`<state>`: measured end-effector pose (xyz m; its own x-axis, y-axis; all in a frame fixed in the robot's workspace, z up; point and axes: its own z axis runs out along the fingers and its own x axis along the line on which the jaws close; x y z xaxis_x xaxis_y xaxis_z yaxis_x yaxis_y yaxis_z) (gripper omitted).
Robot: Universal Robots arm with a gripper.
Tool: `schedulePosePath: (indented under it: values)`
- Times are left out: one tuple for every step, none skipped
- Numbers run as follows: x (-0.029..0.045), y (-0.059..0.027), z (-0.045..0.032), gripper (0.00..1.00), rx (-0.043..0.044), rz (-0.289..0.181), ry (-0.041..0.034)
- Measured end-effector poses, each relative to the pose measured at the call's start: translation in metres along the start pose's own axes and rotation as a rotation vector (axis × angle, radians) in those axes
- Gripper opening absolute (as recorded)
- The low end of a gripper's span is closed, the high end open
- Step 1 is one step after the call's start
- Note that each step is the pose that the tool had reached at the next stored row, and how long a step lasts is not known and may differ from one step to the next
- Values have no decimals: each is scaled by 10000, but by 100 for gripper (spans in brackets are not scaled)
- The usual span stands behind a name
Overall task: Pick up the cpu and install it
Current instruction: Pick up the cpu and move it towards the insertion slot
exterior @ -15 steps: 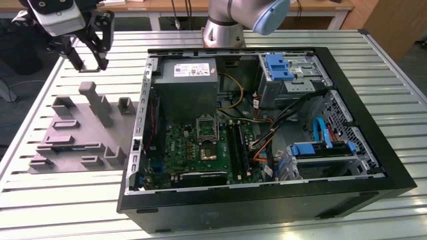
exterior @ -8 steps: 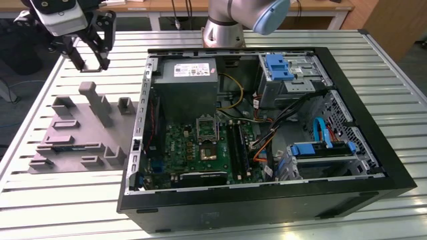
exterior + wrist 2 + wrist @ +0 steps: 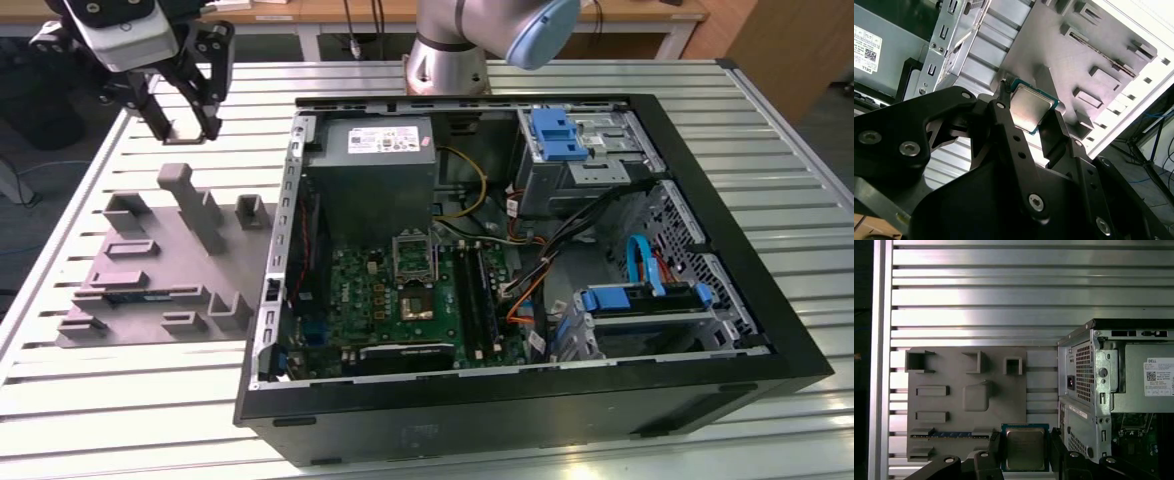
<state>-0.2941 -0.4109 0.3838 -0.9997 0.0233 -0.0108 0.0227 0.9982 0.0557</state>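
Observation:
The cpu [image 3: 1025,448], a small square chip with a pale metal top and a dark rim, sits between my two black fingers in both wrist views, and my gripper [image 3: 1025,449] is shut on it. In the second wrist view the cpu [image 3: 1031,107] tilts between the fingers [image 3: 1004,115], held clear above the grey tray [image 3: 1094,55]. In the exterior view my gripper [image 3: 188,133] hangs above the far end of the tray [image 3: 147,270], at the exterior view's left of the open computer case [image 3: 747,300]. The green motherboard [image 3: 387,300] lies inside the case with its socket [image 3: 414,255] near the middle.
The grey tray [image 3: 954,375] has raised blocks and a dark memory stick [image 3: 949,434] lying in a slot. Inside the case are a grey power supply [image 3: 374,170], blue-tabbed drive bays [image 3: 561,135] and loose cables [image 3: 587,230]. All rests on a slatted metal table [image 3: 120,400].

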Motion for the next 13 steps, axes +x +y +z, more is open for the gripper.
schedulePosePath:
  values:
    - [-3,0,0,47,0,-1,-1]
    - [-5,0,1,47,0,0,-1]
    - [-8,0,0,47,0,0,0]
    - [-10,0,0,47,0,0,0]
    - [-13,0,0,47,0,0,0]
    - [-15,0,0,47,0,0,0]
    - [-17,0,0,47,0,0,0]
    - [-20,0,1,47,-1,0,-1]
    - [-23,0,1,47,0,0,0]
    - [-25,1,0,47,-1,0,0]
    - [-27,0,1,47,-1,0,0]
    - [-29,1,0,47,0,-1,0]
    - [-31,1,0,47,0,0,0]
